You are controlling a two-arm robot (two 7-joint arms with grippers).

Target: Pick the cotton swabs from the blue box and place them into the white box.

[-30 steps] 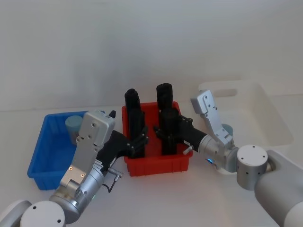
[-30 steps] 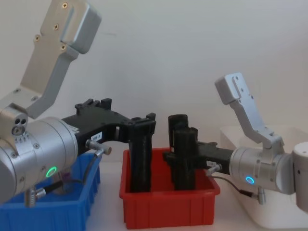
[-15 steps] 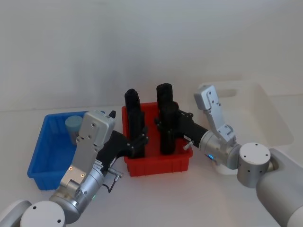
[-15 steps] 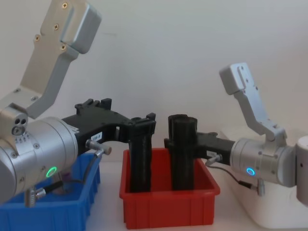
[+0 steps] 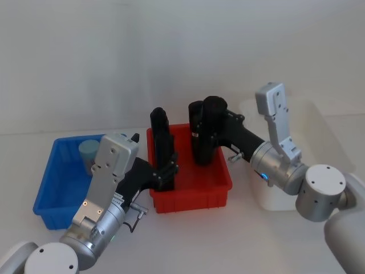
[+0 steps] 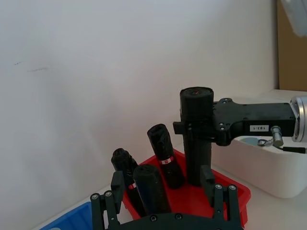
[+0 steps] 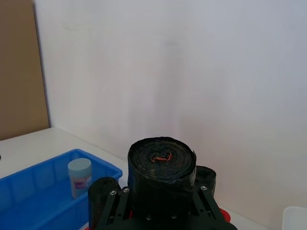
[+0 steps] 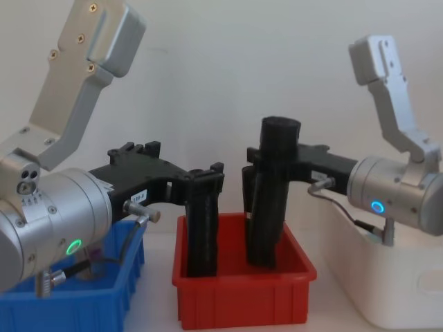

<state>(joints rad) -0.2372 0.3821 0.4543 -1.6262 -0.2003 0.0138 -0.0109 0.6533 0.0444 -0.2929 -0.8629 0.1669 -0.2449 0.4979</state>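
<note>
Right gripper [image 8: 277, 162] is clamped on a tall black roll [image 8: 272, 190], lifted above the red bin [image 5: 191, 191]; I judge this off-task. Left gripper [image 5: 165, 174] sits at a bin roll, open and not gripping it. One cotton swabs jar [image 5: 88, 151] remains in the blue box [image 5: 48, 194]; the white box [image 5: 331, 142] waits alongside.

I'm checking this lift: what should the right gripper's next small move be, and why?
Probably a little more straight-up lift. The right gripper is shut on a black roll whose lower end sits below the rim of the red bin, so swinging sideways toward the white box now might catch the bin wall.
</note>
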